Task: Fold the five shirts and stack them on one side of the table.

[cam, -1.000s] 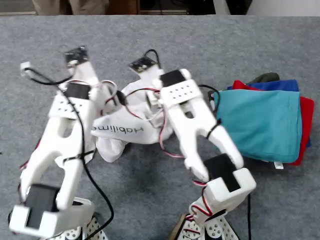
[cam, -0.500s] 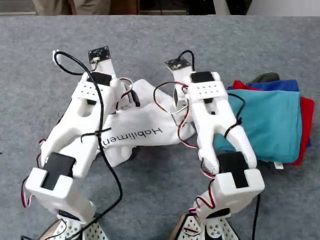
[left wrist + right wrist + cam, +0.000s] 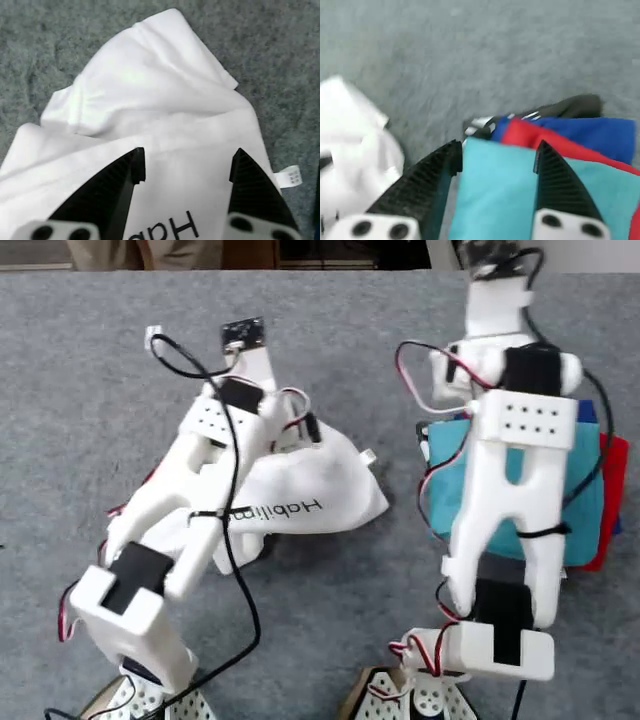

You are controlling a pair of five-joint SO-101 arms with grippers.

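Jaws spread and empty, the left end effector [image 3: 187, 160] hangs just over the white shirt [image 3: 150, 90], which lies loosely bunched on the table [image 3: 100, 360] near the stack [image 3: 590, 490], not touching it. The right end effector [image 3: 498, 150], likewise gaping and holding nothing, hovers above a corner of the stack. Likely trouble: a pinch catching a single layer would drag the white shirt into a worse heap, and the right end effector, if lowered to the stack, could nudge its top layer askew. Count: five shirts, four stacked (teal shirt [image 3: 520, 200] on top, red shirt [image 3: 530, 132], blue shirt [image 3: 590, 132], dark shirt [image 3: 570, 106] behind) and one white, unfolded; two arms
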